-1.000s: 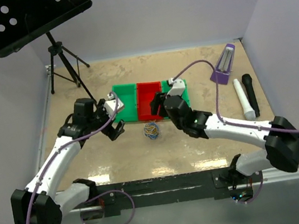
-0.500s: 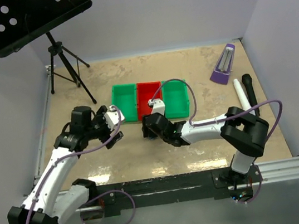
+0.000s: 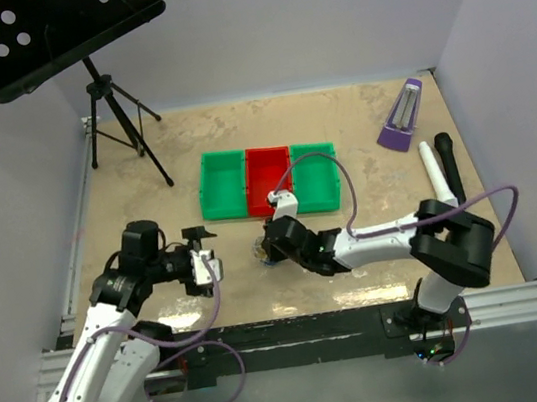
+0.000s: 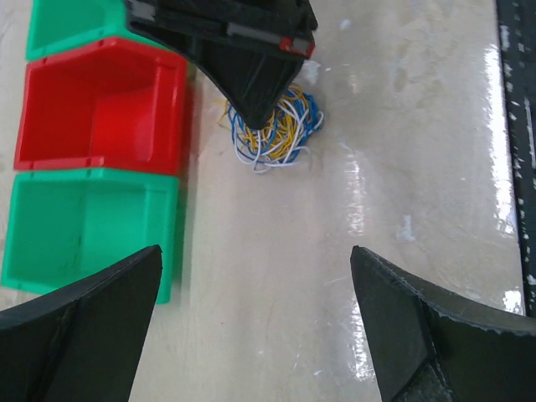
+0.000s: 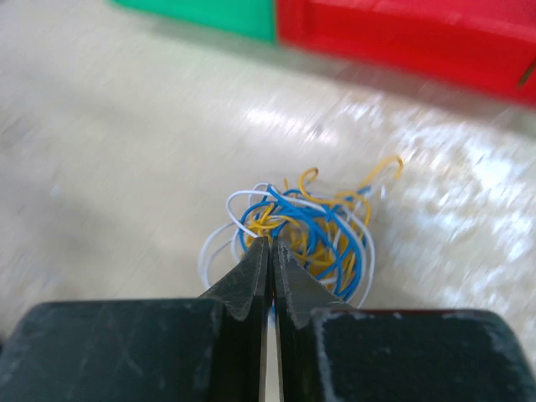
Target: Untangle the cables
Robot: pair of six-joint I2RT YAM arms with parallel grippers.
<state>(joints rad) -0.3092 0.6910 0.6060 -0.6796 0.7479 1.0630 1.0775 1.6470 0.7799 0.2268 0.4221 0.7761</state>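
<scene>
The cables (image 3: pixel 259 254) are a small ball of thin white, yellow and blue strands on the table, just in front of the red bin (image 3: pixel 268 183). My right gripper (image 3: pixel 266 247) is down on the ball. In the right wrist view its jaws (image 5: pixel 270 243) are pressed together with their tips in the near edge of the cables (image 5: pixel 322 226), pinching strands. My left gripper (image 3: pixel 208 253) hangs to the left of the ball, open and empty. From its wrist view (image 4: pixel 255 251) I see the cables (image 4: pixel 289 134) ahead, under the right gripper (image 4: pixel 255 105).
Three bins stand in a row behind the ball: green (image 3: pixel 223 186), red, green (image 3: pixel 314 179). A music stand's tripod (image 3: pixel 115 123) is at the back left. A purple object (image 3: pixel 401 120), a white stick (image 3: pixel 435 176) and a black one (image 3: pixel 448 164) lie at the right.
My right gripper came down onto the tangle and shut on it. My left arm pulled back toward the near edge, still open.
</scene>
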